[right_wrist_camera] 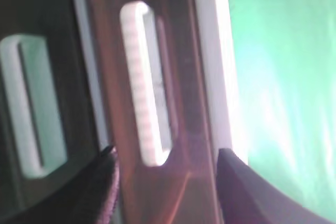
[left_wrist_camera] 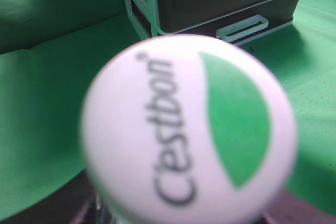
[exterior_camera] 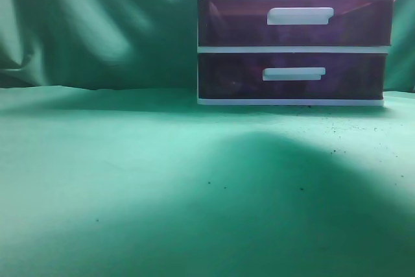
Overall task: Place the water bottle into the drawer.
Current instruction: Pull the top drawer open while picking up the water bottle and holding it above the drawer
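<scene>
We hold bottle [left_wrist_camera: 189, 129] in left gripper, fingers partly seen | right gripper [right_wrist_camera: 165, 163] wide, short of drawer [right_wrist_camera: 184, 93] handle [right_wrist_camera: 144, 82] | risk: fingers slip off handle.

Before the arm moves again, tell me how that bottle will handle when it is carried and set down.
The bottle cap is round and smooth, so the bottle would probably roll if laid on its side. The left wrist view shows only the cap, so weight and fill cannot be judged. The cloth-covered table looks soft, so a bottle stood upright there might tip.
</scene>
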Controlling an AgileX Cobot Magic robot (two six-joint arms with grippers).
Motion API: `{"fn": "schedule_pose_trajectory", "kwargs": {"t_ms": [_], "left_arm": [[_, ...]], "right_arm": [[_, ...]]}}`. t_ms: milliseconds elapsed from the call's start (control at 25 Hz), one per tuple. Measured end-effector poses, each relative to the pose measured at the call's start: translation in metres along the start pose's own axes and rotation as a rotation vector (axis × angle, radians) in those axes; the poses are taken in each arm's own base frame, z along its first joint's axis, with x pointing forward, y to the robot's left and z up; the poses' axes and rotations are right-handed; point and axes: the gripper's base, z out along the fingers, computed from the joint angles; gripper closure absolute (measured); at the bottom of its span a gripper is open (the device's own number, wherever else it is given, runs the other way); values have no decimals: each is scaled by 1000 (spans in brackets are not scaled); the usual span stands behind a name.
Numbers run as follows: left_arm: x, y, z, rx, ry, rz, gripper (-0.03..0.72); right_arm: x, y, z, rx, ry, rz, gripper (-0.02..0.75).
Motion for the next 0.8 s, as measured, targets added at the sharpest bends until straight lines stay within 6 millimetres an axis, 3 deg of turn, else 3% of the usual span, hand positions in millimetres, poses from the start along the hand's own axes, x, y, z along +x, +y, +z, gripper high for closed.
{"fn": "schedule_pose_trajectory", "kwargs": {"t_ms": [160,200,480,680,800], "left_arm": [[0,0,0,0,1,0,359],[0,0,0,0,1,0,359],[0,0,1,-1,3,2,359],[2,-1,5,-2,19,4,359],[3,-1,8,-1,32,6,359]], "right_arm": [[0,3,13,12,-16,-41,374],[0,5,17,8,-21,-60,334],[3,21,52,-29,-29,-115,353],[3,21,62,-24,-32,-121,353],[2,18,63,-3,-39,-121,518]]}}
